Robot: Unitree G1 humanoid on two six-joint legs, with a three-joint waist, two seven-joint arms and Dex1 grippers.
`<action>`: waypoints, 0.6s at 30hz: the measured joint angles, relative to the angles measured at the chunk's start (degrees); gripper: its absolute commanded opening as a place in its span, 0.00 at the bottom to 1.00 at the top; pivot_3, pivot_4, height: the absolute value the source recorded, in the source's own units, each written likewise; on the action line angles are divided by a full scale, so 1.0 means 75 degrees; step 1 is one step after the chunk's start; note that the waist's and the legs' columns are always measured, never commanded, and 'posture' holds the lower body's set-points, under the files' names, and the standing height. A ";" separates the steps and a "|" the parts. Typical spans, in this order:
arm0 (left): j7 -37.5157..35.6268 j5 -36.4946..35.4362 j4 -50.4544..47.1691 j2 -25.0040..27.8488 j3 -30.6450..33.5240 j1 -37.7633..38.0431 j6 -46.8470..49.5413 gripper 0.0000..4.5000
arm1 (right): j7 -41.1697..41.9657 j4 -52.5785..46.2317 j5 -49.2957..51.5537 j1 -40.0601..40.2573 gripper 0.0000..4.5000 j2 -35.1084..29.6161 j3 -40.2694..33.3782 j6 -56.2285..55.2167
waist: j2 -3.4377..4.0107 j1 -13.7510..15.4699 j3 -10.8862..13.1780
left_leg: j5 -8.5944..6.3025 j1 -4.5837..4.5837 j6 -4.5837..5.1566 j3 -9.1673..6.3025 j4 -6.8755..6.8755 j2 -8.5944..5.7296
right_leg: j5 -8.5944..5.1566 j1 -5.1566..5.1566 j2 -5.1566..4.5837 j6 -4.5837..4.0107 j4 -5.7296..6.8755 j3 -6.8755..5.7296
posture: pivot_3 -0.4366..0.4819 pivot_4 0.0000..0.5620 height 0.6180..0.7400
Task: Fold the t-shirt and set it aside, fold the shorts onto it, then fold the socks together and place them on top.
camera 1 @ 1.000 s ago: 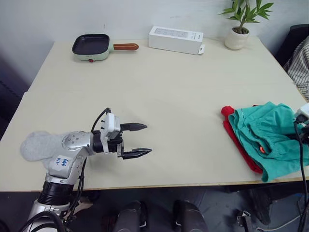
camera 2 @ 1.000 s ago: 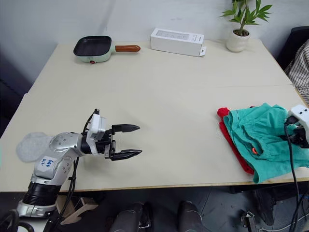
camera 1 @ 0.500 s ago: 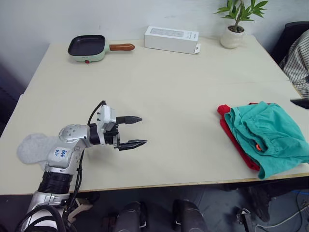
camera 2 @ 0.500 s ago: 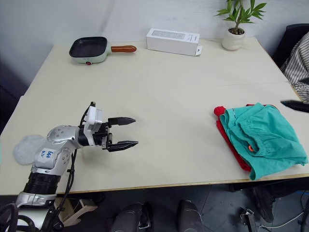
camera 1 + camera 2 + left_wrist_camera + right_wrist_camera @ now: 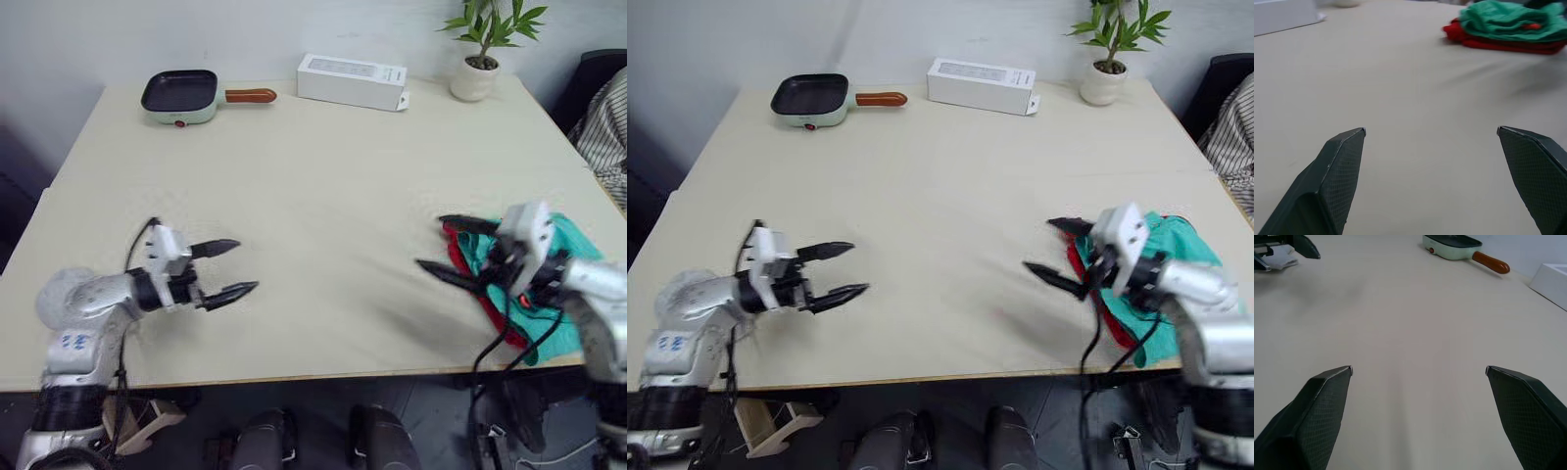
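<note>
Two-thirds done, by the look of the pile: found the shorts (image 5: 576, 233) lying loosely over the t-shirt (image 5: 500, 323) at the lower right of the head view, close to the near edge of the surface (image 5: 323, 176), with only a red strip showing under the teal on the side toward the middle. Judged the stack to be parked there to leave the wide middle free for folding. Spotted the socks (image 5: 54, 294) as a pale grey lump at the lower left, partly hidden behind the left arm; could not tell whether paired or folded. Saw the left end effector (image 5: 245, 265) low over the surface just right of that lump, spread wide and gripping nothing, aimed toward the centre and so turned away from the socks. Saw the right end effector (image 5: 431, 241) likewise spread wide and empty, just in front of the clothes pile at the right, aimed inward toward the left one. Took both for a ready pose, well apart, with bare surface between them. Reckoned the socks the next concern, needing a reach back toward the lower left. Noted a green pan (image 5: 183, 93), a white box (image 5: 353, 80) and a potted plant (image 5: 485, 49) along the top, well clear of the work.
</note>
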 measured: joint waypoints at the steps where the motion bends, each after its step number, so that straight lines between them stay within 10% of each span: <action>1: 0.0098 -0.0023 -0.0091 0.0082 0.0251 0.0188 0.0021 1.00 | -0.0131 -0.0007 -0.0152 0.0175 0.99 0.0168 0.0137 -0.0187 | 0.0000 0.0017 0.0000 | 0.0000 0.0000 0.0001 0.0001 0.0000 -0.0010 | 0.0000 -0.0002 0.0003 0.0000 0.0001 0.0000 | 0.48 0.27 1.00; 9: 0.0599 -0.0253 -0.1090 0.0004 0.3791 0.3901 0.0334 1.00 | -0.0593 -0.0169 -0.0844 0.1411 0.99 0.0934 0.0558 -0.1727 | -0.0020 -0.0094 -0.0010 | -0.0047 0.0013 -0.0045 0.0013 -0.0010 0.0003 | -0.0002 -0.0001 0.0001 -0.0004 -0.0016 0.0026 | 0.48 0.27 1.00; 18: 0.1020 -0.0230 0.0120 -0.1316 0.5666 0.6004 -0.0721 1.00 | 0.1264 0.0262 -0.0224 0.1462 0.99 0.0939 0.1066 -0.3585 | -0.0147 -0.0025 -0.0086 | -0.0109 0.0055 -0.0023 -0.0006 -0.0009 0.0048 | -0.0030 -0.0005 0.0006 -0.0055 -0.0033 0.0031 | 0.48 0.27 1.00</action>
